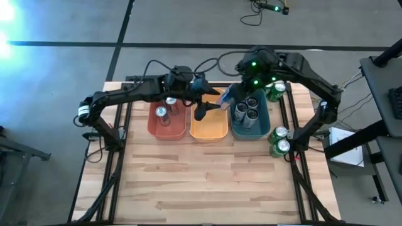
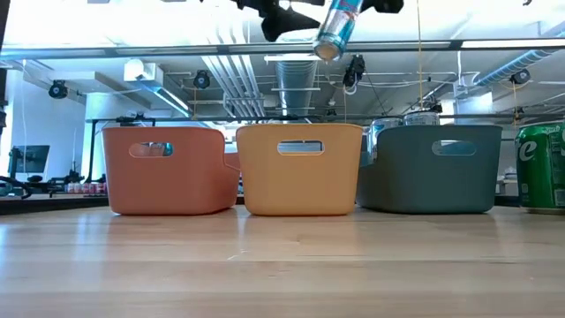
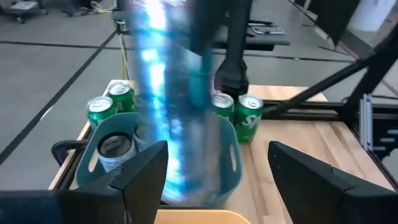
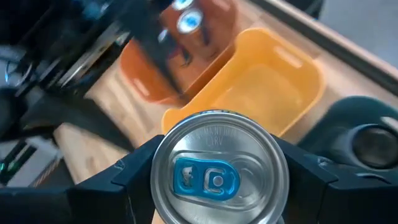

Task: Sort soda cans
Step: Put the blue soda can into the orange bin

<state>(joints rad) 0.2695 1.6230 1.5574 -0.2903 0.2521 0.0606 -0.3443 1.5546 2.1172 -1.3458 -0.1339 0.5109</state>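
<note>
Across the table, three bins in a row, with the orange bin as the middle one: red bin touching or just beside one flank, teal bin just beside the other.

Left arm: comes in over the red bin and ends above the orange bin's far rim. Right arm: bends in from beyond the teal bin and ends above the orange bin's far corner on the teal side.

Right gripper: hangs high over the orange bin, fingers pinching a blue can by its sides, silver top and blue tab facing the wrist camera. From table height, shows tilted and well clear of the orange bin's rim.

Left gripper: just beside that can, fingers spread wide, the can between them or just ahead; cannot tell whether touching.

Orange bin itself: bare yellow floor.

Other cans, placed from the orange bin:
- two cans upright in the red bin;
- grey cans upright in the teal bin, at least three tops visible;
- green cans on the table behind the teal bin's far corner, well apart from the orange bin;
- two more green ones past the teal bin, near the table edge.
</note>
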